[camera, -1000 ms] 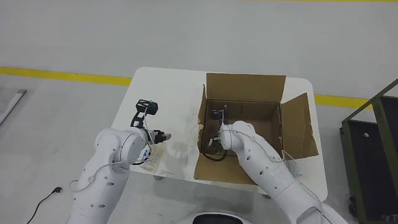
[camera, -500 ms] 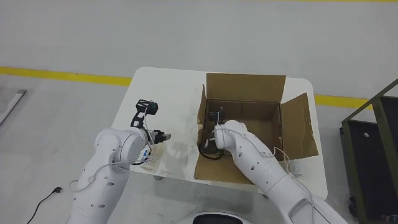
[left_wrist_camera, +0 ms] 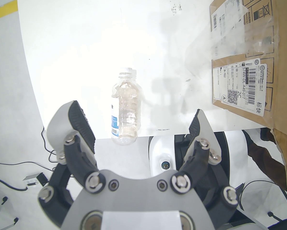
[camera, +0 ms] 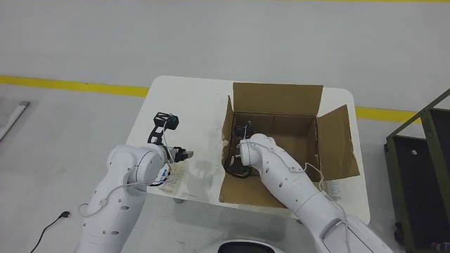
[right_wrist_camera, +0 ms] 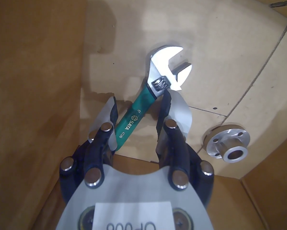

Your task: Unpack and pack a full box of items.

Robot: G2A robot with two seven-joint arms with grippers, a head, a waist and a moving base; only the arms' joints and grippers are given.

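A green-handled adjustable wrench lies on the floor of the open cardboard box. My right gripper is down inside the box near its left wall, seen in the top view as my right gripper. It is open, with the fingers on either side of the wrench handle. A clear plastic bottle lies on its side near the table's front edge. My left gripper hovers open over the bottle, away from it, left of the box in the top view.
A metal flange lies on the box floor beside the wrench. The box stands on the right half of the white table, flaps spread. A dark cart stands off the table's right side.
My right arm has shifted left and deeper into the box, toward its left wall. The left arm and the bottle have stayed still.
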